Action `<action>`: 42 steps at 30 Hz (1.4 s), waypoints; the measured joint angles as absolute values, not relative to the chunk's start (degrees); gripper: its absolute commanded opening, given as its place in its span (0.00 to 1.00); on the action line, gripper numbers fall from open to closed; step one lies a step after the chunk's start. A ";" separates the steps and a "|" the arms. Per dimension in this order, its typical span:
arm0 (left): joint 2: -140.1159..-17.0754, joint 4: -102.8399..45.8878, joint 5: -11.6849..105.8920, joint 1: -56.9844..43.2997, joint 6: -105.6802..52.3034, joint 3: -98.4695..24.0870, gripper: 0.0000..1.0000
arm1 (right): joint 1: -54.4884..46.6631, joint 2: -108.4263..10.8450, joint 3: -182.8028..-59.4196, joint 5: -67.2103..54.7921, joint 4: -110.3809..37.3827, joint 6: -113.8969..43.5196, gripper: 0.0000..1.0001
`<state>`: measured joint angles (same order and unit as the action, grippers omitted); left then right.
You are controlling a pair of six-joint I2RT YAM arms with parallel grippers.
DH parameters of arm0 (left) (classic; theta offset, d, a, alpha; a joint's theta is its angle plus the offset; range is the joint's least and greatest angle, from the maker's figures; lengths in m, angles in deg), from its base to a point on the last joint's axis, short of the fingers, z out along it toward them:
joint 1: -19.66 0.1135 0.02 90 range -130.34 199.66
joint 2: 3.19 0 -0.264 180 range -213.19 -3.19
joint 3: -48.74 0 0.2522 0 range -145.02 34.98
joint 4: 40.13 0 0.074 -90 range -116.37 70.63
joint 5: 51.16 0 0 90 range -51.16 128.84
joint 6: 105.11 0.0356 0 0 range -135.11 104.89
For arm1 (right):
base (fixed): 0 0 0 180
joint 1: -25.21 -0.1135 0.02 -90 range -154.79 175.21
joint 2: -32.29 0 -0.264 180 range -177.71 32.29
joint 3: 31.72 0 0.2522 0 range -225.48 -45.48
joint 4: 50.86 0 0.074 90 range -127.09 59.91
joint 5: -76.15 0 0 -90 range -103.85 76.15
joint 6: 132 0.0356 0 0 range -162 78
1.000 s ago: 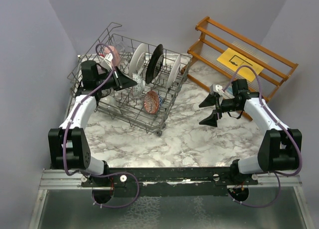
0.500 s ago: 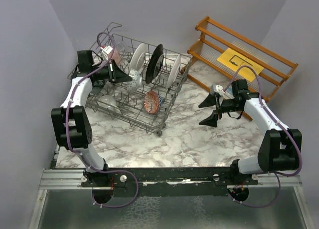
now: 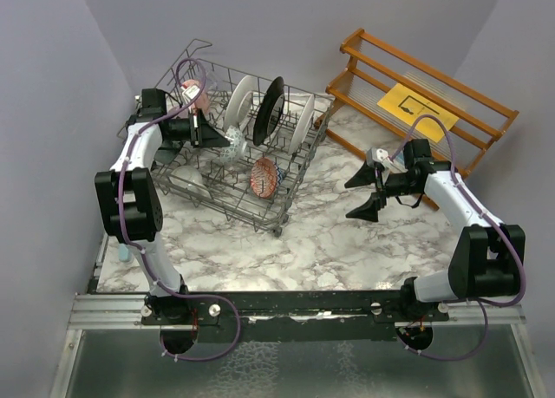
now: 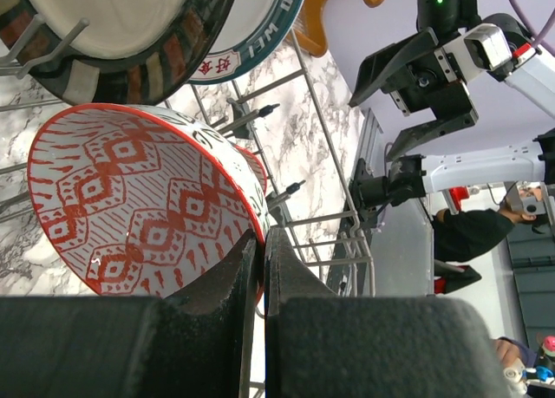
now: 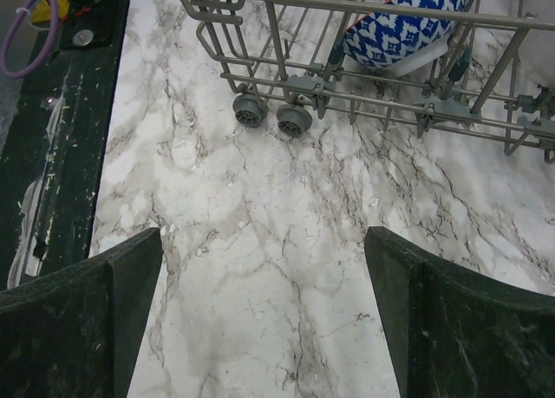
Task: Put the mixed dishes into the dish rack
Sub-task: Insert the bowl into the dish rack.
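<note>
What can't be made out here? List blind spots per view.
Left wrist: the left hand covers the rim of the red bowl; contact unclear.
Left wrist: plates cut off by the top edge.
Right wrist: blue bowl cut by the top edge, behind dish rack wires.
Top view: pale item low in the rack, behind wires, too small to identify.

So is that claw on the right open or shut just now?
Open. The right claw has its two fingers spread wide, with only the bare marble table showing between them; it holds nothing.
</note>
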<state>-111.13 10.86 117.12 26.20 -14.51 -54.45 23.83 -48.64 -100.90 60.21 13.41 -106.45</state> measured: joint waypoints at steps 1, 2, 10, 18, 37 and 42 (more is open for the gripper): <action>-111.13 11.12 117.25 26.16 -14.18 -54.58 0.00 | 23.83 -48.59 -100.87 60.23 13.54 -106.56 1.00; -111.13 11.25 117.49 26.14 -14.09 -54.60 0.00 | 23.83 -48.53 -100.85 60.28 13.67 -106.67 1.00; -109.93 10.27 119.96 24.91 -16.21 -54.25 0.00 | 23.83 -47.89 -100.79 60.43 13.97 -106.86 1.00; -108.31 7.47 120.90 23.45 -19.05 -52.37 0.00 | 23.83 -47.41 -100.76 60.50 14.11 -106.93 1.00; -115.98 12.35 120.64 25.22 -14.60 -55.52 0.00 | 23.85 -46.78 -100.68 60.74 14.35 -107.48 1.00; -119.46 16.11 120.55 25.31 -12.04 -57.18 0.00 | 23.85 -46.78 -100.68 60.78 14.35 -107.52 1.00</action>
